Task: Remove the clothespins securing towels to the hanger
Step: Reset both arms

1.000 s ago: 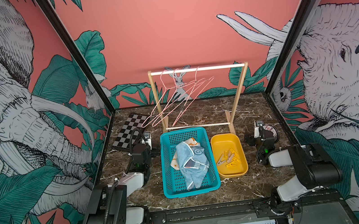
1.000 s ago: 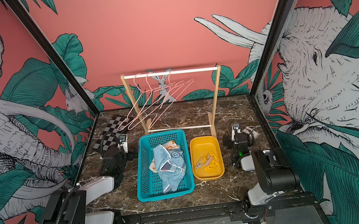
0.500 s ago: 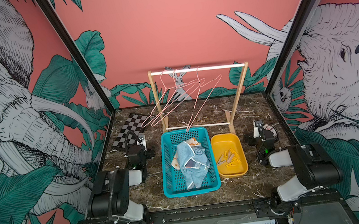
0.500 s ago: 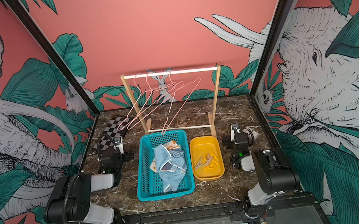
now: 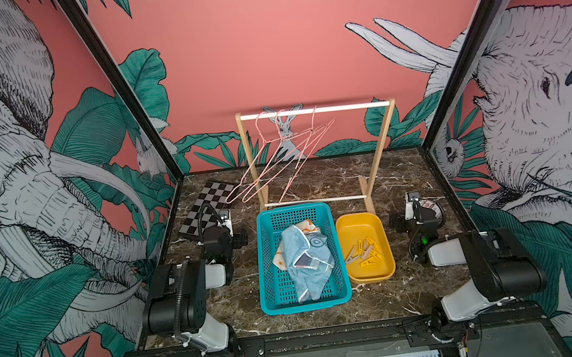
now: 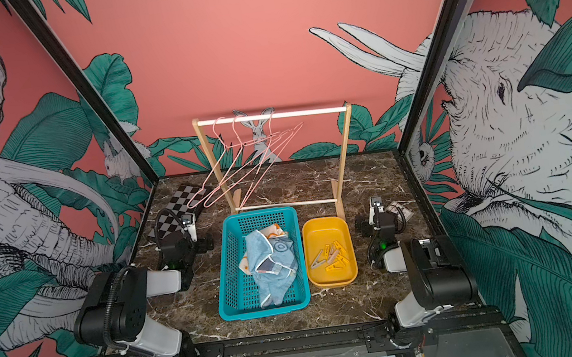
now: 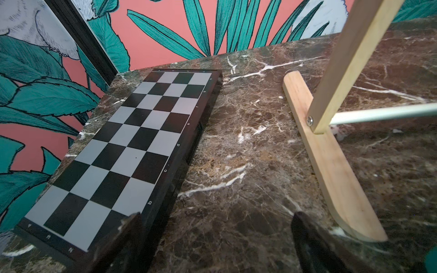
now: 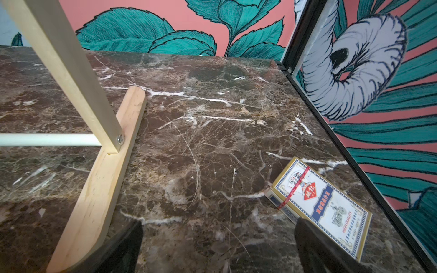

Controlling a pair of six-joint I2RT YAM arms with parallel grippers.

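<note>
Several clothespins point(image 5: 364, 251) point(image 6: 330, 256), yellow and tan, lie loose in a yellow tray point(image 5: 358, 224). The towels point(image 5: 306, 257) point(image 6: 271, 260), light blue over one with orange print, are piled in a teal basket point(image 5: 266, 264). Three bare pink wire hangers point(image 5: 276, 162) point(image 6: 238, 170) hang on the wooden rack's rod, swung out leftward. My left gripper point(image 5: 224, 220) point(image 7: 215, 219) is open over bare marble, left of the basket. My right gripper point(image 5: 413, 200) point(image 8: 217, 224) is open and empty, right of the tray.
The wooden rack point(image 5: 315, 110) stands behind the basket; its feet point(image 7: 331, 165) point(image 8: 101, 189) lie close to both grippers. A checkerboard point(image 5: 205, 205) point(image 7: 132, 141) lies at the back left. A box of playing cards point(image 8: 324, 208) rests by the right wall.
The left arm has folded back toward its base, its gripper drawing slightly away from the basket. The hangers have swung on the rod. The right arm has stayed still.
</note>
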